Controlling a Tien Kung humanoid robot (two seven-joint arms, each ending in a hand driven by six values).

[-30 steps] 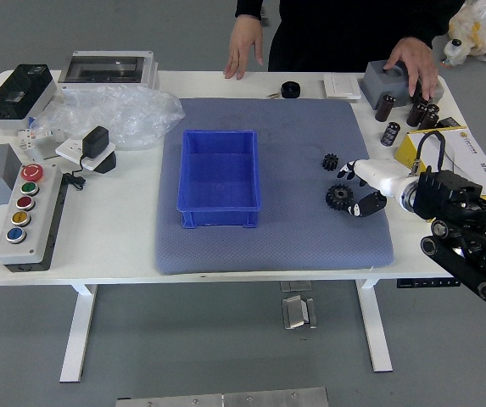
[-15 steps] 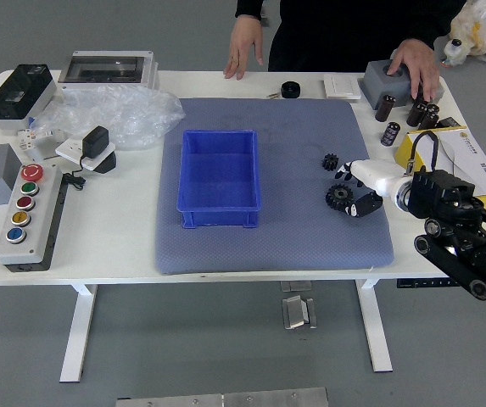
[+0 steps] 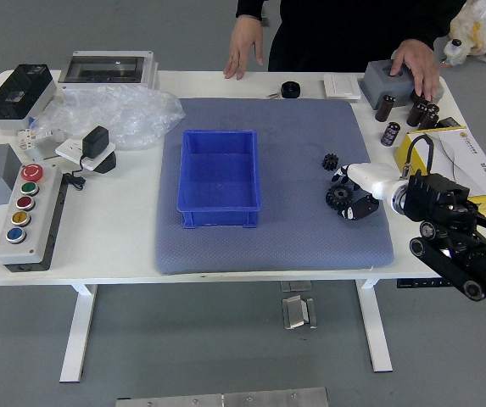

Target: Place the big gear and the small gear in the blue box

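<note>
- The right hand [image 3: 377, 181] reached in from the tabletop's right edge, thumb and fingers parted wide around the big gear [image 3: 338, 197]; I could not tell whether they touched it.
- The big gear lay flat on the grey-blue mat [image 3: 293, 246], toward the tabletop's right edge and outside the box. It looked stiff, fairly light and hard to damage; its low profile was likely the main trouble, since fingertips could ride over the rim. The best hold seemed to be across opposite sides of the toothed edge, low against the mat, where the teeth should give grip.
- The small gear [image 3: 330, 161] lay just beyond, toward the far edge. It probably called for a finer fingertip pinch on its teeth, as a careless push could have sent it sliding.
- The blue box [image 3: 219, 212] stood left of both gears, nearer the tabletop's middle, its open top ready for a release from above.
- At the far edge, one hand of a person [image 3: 242, 44] rested by the tabletop; the other hand [image 3: 418, 64] lay over a grey box [image 3: 378, 83] near the far right corner.
</note>
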